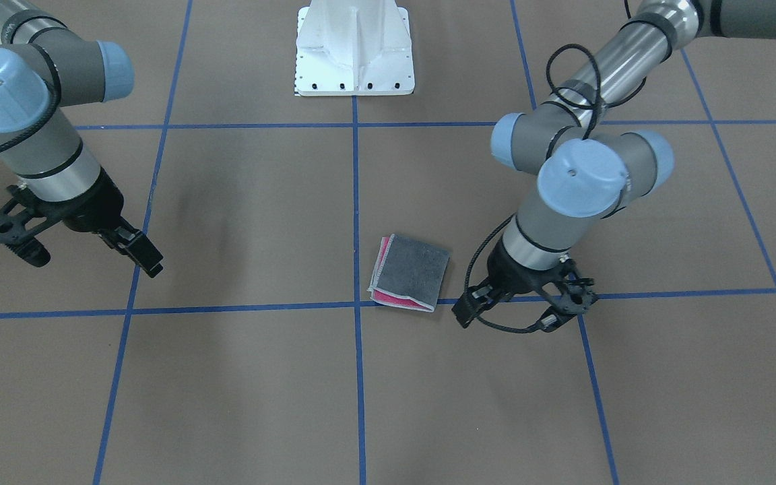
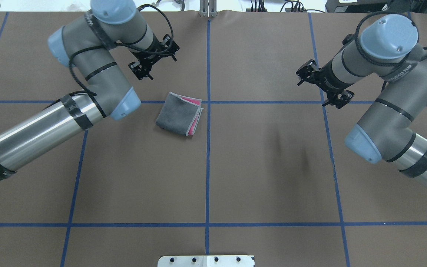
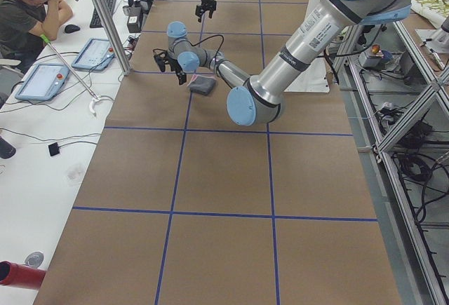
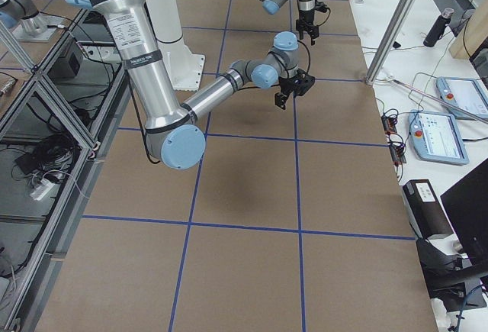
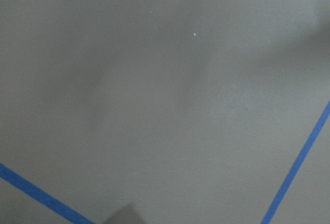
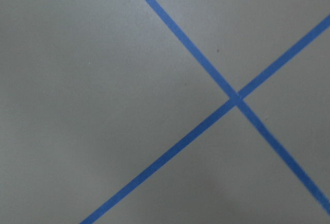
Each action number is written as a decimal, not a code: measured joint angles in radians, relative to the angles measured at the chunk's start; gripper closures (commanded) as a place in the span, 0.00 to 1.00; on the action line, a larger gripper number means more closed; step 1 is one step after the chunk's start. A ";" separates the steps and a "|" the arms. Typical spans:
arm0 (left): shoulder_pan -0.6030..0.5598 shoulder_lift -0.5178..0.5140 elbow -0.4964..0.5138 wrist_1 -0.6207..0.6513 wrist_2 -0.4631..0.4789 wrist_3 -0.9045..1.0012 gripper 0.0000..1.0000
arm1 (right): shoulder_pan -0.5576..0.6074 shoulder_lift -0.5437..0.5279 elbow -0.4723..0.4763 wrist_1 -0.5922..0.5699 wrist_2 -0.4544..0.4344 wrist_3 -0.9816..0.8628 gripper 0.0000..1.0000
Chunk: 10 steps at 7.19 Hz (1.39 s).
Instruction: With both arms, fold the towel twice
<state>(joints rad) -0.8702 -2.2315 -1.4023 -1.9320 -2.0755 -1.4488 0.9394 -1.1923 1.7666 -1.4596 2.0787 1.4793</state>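
Observation:
The towel [image 1: 409, 273] lies folded into a small square on the brown table, dark grey face up, with pink layers and a pale border showing at its edges. It also shows in the overhead view [image 2: 179, 113] and in the exterior left view [image 3: 203, 85]. My left gripper [image 1: 512, 315] is open and empty, close beside the towel but apart from it; it hovers just beyond the towel in the overhead view [image 2: 154, 60]. My right gripper [image 1: 85, 259] is open and empty, far off to the other side [image 2: 323, 87]. The wrist views show only table and blue tape.
The white bolted pedestal [image 1: 354, 47] stands at the robot's side of the table. Blue tape lines [image 2: 208, 148] grid the brown surface. An operator [image 3: 28, 10] sits at a side desk with tablets [image 3: 45, 80], beyond the table's far edge.

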 measured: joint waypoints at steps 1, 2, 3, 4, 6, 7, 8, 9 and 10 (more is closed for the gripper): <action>-0.021 0.107 -0.115 0.057 -0.006 0.170 0.00 | 0.055 -0.003 -0.003 -0.046 0.045 -0.138 0.00; -0.053 0.216 -0.221 0.108 -0.011 0.353 0.00 | 0.109 -0.012 -0.006 -0.092 0.083 -0.283 0.00; -0.103 0.325 -0.298 0.131 -0.033 0.535 0.00 | 0.161 -0.035 -0.007 -0.121 0.118 -0.430 0.00; -0.178 0.422 -0.342 0.140 -0.082 0.714 0.00 | 0.211 -0.072 -0.008 -0.133 0.150 -0.569 0.00; -0.345 0.542 -0.354 0.173 -0.169 1.027 0.00 | 0.311 -0.162 -0.008 -0.134 0.202 -0.808 0.00; -0.420 0.557 -0.346 0.242 -0.196 1.137 0.00 | 0.357 -0.212 -0.007 -0.131 0.221 -0.914 0.00; -0.490 0.556 -0.335 0.322 -0.228 1.225 0.00 | 0.395 -0.259 -0.007 -0.130 0.230 -1.008 0.00; -0.554 0.552 -0.311 0.368 -0.253 1.305 0.00 | 0.426 -0.298 -0.008 -0.130 0.234 -1.086 0.00; -0.612 0.549 -0.268 0.388 -0.275 1.393 0.00 | 0.457 -0.335 -0.008 -0.131 0.239 -1.153 0.00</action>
<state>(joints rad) -1.4820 -1.6823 -1.6704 -1.5445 -2.3508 -0.0563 1.3969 -1.5277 1.7584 -1.5905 2.3181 0.3265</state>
